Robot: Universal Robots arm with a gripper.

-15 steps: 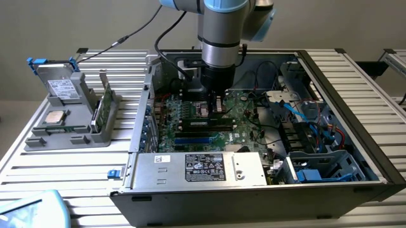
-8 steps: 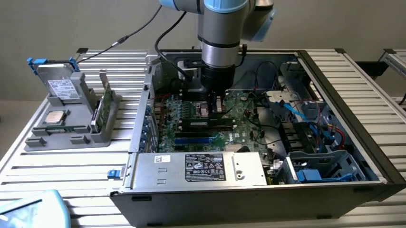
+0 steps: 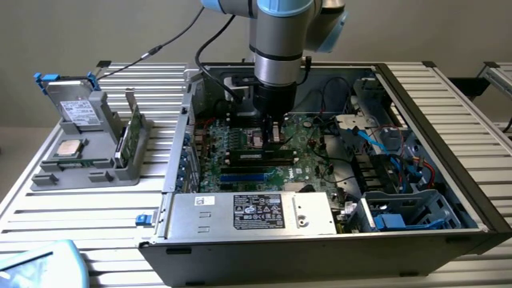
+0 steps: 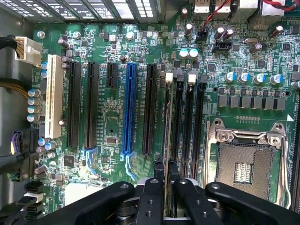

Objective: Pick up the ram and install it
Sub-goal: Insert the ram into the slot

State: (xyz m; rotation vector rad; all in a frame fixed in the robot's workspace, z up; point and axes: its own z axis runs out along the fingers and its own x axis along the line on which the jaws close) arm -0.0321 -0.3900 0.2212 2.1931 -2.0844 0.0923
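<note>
Ram (image 4: 165,126) pinched edge-on in my closed tool (image 4: 165,168), parallel to the memory slots (image 4: 200,122); I judge that's for alignment.

No text, brand or number can be read but the Dell logo on the motherboard.

- Power supply (image 3: 312,217): a black printed label (image 3: 258,211) and a small white sticker (image 3: 205,201) are carried; the print is too small to be made out.
- Hard drive (image 3: 71,90): a white label (image 3: 78,112) is carried, and its print is illegible.
- Motherboard (image 4: 112,117): white silkscreen markings are printed beside the slots, and only the Dell logo is legible.
</note>
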